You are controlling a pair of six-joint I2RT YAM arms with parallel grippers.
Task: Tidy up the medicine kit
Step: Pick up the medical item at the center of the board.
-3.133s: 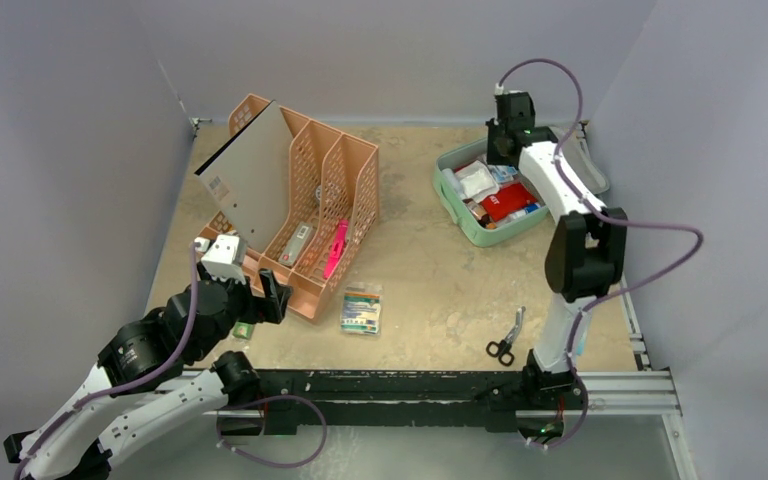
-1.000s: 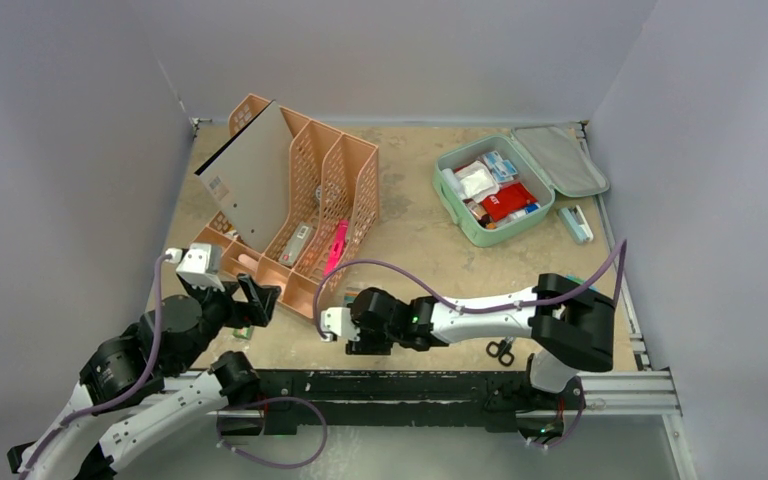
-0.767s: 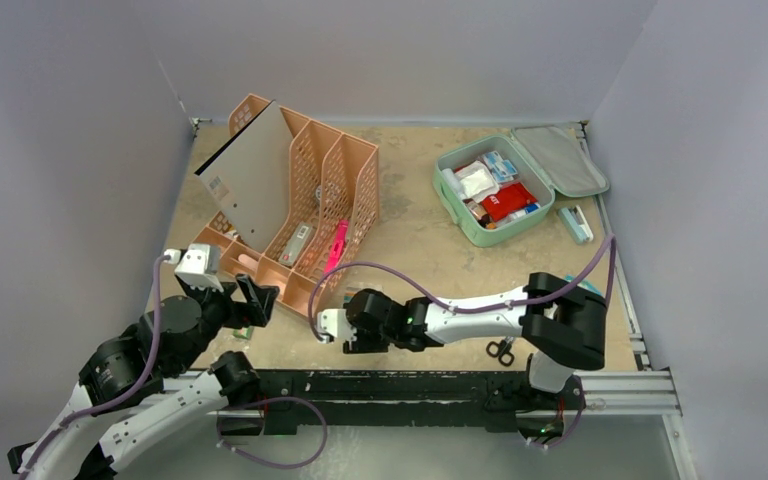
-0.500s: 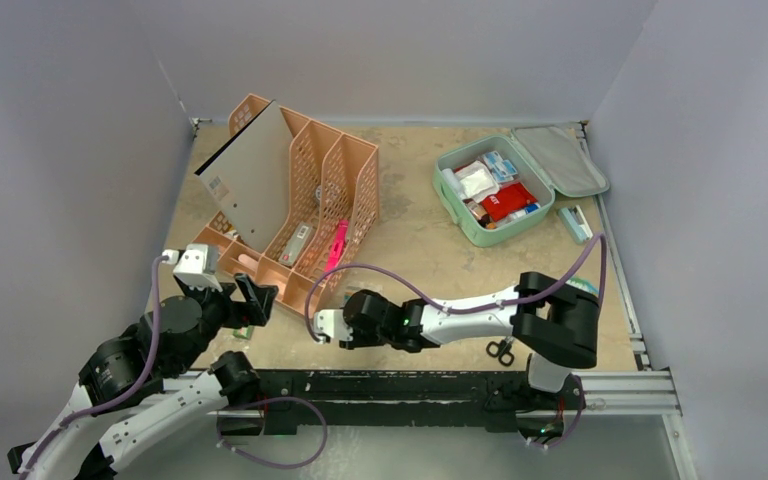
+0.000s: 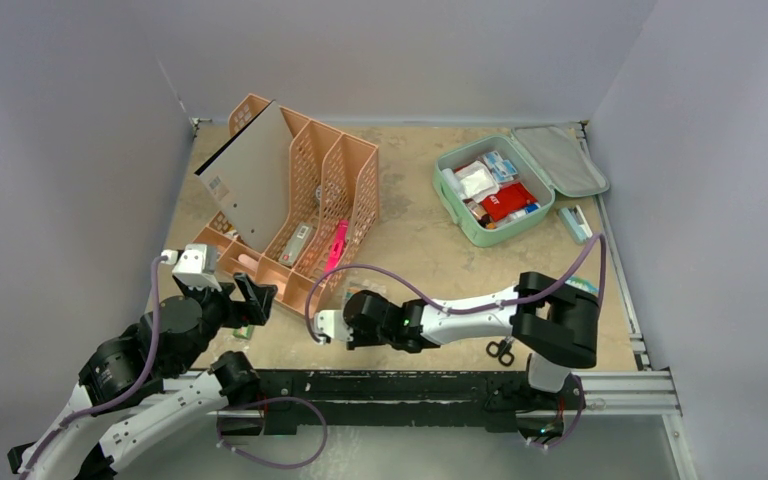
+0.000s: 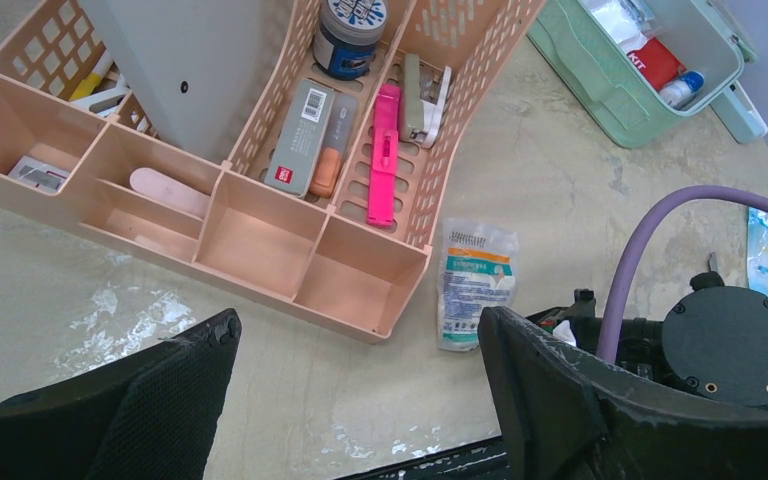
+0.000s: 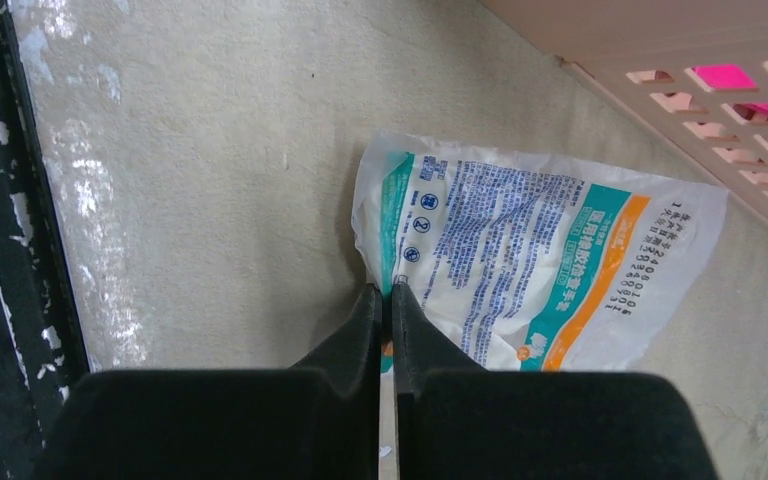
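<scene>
The medicine kit point(image 5: 457, 215) lies open at the back right, mint-green, its grey lid point(image 5: 558, 160) folded back, with a red pouch and packets inside. It also shows in the left wrist view point(image 6: 600, 85). A white glove packet point(image 7: 540, 260) with teal and orange print lies by the orange rack's front corner point(image 6: 472, 282). My right gripper point(image 7: 385, 290) reaches low across the table point(image 5: 352, 318), jaws shut on the packet's near edge. My left gripper point(image 6: 357, 325) hovers open and empty in front of the rack point(image 5: 255, 300).
The orange mesh rack point(image 5: 305, 200) stands at the back left, holding a grey board, a pink item and small boxes. Black scissors point(image 5: 501, 350) lie near the right arm's base. A small mint box point(image 5: 573, 222) and a blue packet point(image 5: 580, 285) lie by the right edge.
The right arm swung from above the kit down to the packet at the front, then slid a little left. The left arm lifted slightly early on, then stayed still.
</scene>
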